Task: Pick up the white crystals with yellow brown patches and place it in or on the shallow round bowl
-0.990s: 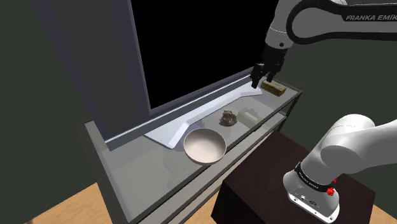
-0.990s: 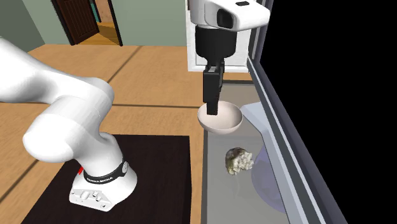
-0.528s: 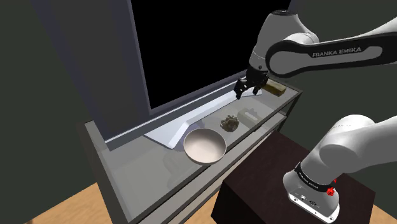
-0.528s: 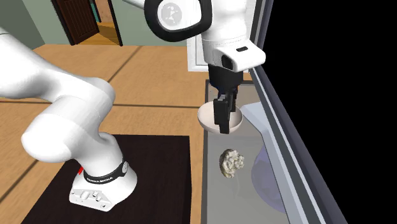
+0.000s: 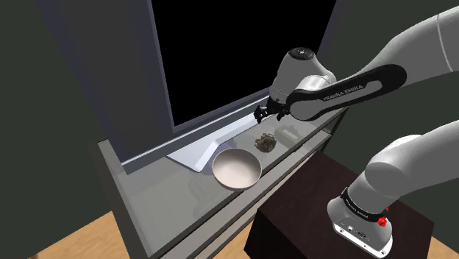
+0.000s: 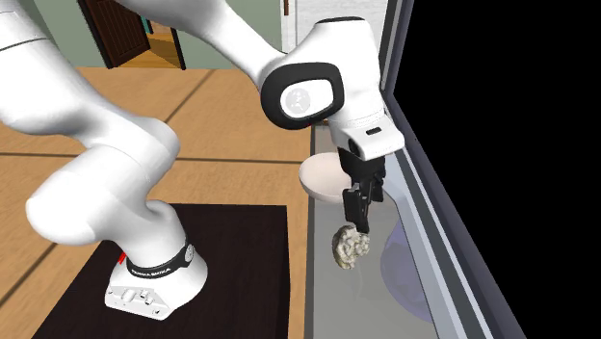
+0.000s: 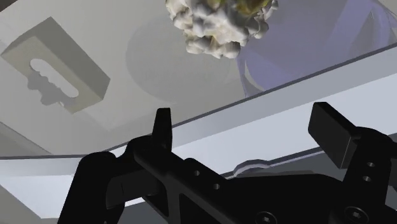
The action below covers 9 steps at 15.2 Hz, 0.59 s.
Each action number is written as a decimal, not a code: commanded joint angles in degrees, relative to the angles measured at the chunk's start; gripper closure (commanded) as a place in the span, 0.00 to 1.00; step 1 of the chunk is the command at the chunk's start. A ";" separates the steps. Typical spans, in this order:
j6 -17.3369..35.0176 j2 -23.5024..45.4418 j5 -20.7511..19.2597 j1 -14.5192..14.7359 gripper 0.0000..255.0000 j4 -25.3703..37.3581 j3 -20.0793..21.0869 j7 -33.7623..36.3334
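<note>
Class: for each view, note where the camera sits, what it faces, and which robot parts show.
Shoulder view: beside the stand, looking down at bowl and crystals; arm shows.
Second exterior view: high, looking along the shelf past crystals to bowl; arm, gripper show.
Wrist view: on the wrist, facing the crystals; open fingers show.
All share the crystals.

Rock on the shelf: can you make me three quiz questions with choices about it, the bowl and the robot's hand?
1. Where is the rock? A in the bowl; B on the shelf beside the bowl; C under the bowl.
2. What colour is the gripper? A red; B black; C white.
3. The gripper is: A open; B shut on the rock; C shut on the bowl.
Answers: 1 B, it lies apart from the bowl; 2 B, both fingers are black; 3 A, the fingers stand apart, holding nothing.
</note>
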 commanded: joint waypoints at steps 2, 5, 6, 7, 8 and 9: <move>6.48 5.69 -5.20 -4.47 0.00 0.67 4.34 7.96; 9.12 8.53 -7.87 -6.34 0.00 0.73 5.32 9.86; 9.97 9.50 -8.92 -7.04 0.00 0.80 5.69 10.60; 10.80 10.49 -10.05 -7.78 0.00 0.89 6.08 11.41; 11.60 11.50 -11.28 -8.55 0.00 1.01 6.49 12.30; 12.82 13.12 -13.46 -9.84 0.00 1.25 7.16 13.88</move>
